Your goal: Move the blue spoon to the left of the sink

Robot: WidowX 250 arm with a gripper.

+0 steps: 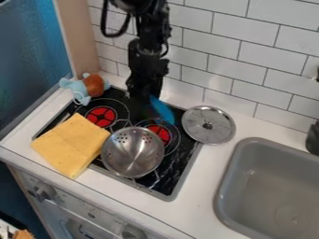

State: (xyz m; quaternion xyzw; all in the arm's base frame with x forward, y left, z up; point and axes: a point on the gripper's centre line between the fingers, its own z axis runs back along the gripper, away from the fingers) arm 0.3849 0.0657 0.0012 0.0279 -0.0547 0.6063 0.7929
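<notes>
1. White tiled wall (246, 60): 1, along the back.
2. White counter (205, 186): 1, running under the wall.
3. Gray sink (226, 177): 1, set in the counter, right side of view.
4. Black stovetop (181, 163): 1, left of the sink. Red burner centers: 2 showing, one toward the back left (101, 115), one partly behind the colander.
5. Black arm: 1, in from the top edge. Claw (148, 103): 1, pointing down over the back of the stovetop. Can't tell if open, closed or gripping the spoon.
6. Yellow cloth (70, 143): 1, over the left side of the stovetop, past its front edge.
7. Metal colander (133, 154): 1, on the stovetop, right of the cloth, bowl side up.
8. Metal lid (209, 125): 1, round, dark knob up, at the stovetop's back right corner.
9. Plush toy (88, 87): 1, light blue and brown, at the back left corner.
10. Blue spoon (162, 111): 1, right at the claw's tip, behind the colander, left of the lid.
11. Front knobs: 2, below the counter edge.
</notes>
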